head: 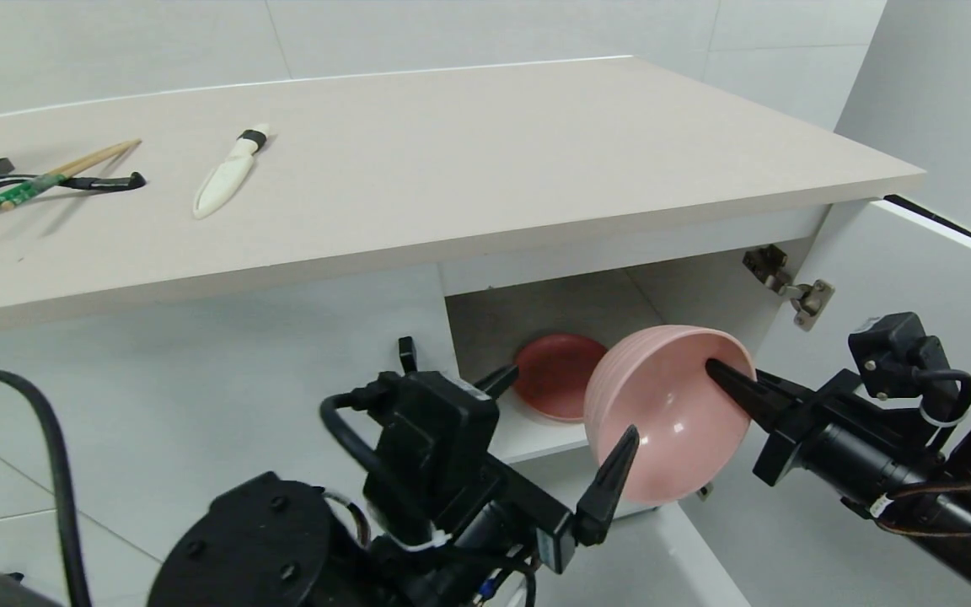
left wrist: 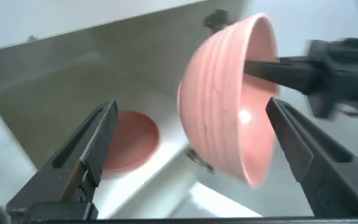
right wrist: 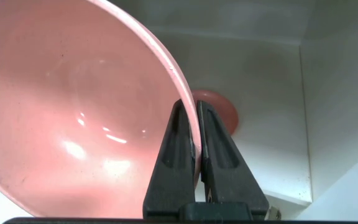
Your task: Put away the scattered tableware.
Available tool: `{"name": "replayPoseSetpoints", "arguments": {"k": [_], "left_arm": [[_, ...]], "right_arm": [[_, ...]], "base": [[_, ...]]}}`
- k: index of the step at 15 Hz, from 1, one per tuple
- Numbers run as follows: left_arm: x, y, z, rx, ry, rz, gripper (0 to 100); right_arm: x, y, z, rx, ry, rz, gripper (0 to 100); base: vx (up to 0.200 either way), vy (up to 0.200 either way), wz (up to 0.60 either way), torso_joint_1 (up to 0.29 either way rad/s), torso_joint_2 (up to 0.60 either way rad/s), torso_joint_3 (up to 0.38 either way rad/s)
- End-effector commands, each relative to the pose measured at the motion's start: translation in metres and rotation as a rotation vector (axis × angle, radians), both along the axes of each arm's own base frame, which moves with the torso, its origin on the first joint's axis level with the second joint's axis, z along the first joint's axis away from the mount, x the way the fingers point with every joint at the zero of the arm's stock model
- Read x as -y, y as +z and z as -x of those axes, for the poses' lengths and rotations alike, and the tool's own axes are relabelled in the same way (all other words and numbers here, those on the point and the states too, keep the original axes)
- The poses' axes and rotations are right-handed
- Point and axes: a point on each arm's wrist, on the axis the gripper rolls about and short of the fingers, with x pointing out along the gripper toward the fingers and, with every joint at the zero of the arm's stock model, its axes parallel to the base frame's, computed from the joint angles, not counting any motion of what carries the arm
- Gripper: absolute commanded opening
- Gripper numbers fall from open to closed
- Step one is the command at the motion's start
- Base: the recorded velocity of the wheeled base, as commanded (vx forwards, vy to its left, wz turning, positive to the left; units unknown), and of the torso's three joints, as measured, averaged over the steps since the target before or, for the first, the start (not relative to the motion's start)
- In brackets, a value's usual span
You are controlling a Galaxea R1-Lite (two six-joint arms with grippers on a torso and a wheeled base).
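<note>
Head view, left to right. The chopsticks (head: 64,169) and a white utensil (head: 228,173) lie on the countertop (head: 494,143), well apart from both pincers, above and to the left of them.

The left pincer (head: 565,417) sits low before the open cabinet, released, its fingers spread wide with nothing between them. The red plate (head: 557,375) lies on the cabinet shelf (head: 528,434), just beyond this pincer's far finger.

The pink bowl (head: 671,413) hangs in the air at the cabinet mouth, tipped on its side, hollow towards the right arm. It is just to the right of the left pincer's near fingertip; whether they touch cannot be told. The right pincer (right wrist: 196,124) is clenched on the bowl's rim, one finger inside and one outside.

Assessed risks:
- The grip takes only a thin strip of rim, and the bowl's weight hangs off to one side. The bowl may pivot or slip out and drop to the floor.
- The left fingertip is close enough to knock the bowl during entry.
- The bowl may strike the shelf edge or the red plate if brought in low or fast.
</note>
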Motion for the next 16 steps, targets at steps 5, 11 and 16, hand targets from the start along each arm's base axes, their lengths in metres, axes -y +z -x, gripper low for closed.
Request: {"name": "replayPoseSetpoints", "arguments": {"k": [5,11,16], "left_arm": [[-0.093,0.009,0.032,0.012,-0.368,-0.011,100],[-0.155,0.032,0.077,0.225,-0.556,0.005,100],[-0.211,0.012,0.128,0.200,-0.301,-0.080,100]], "right_arm": [[0.002,-0.003,-0.003,-0.012,-0.014,0.007,0],[0.002,-0.011,-0.002,-0.044,-0.014,0.025,0],[0.001,-0.017,-0.005,-0.065,-0.016,0.037,0]], "base": [[0.000,0.000,0.00,0.000,0.00,0.000],[0.000,0.000,0.00,0.000,0.00,0.000],[0.000,0.000,0.00,0.000,0.00,0.000]]}}
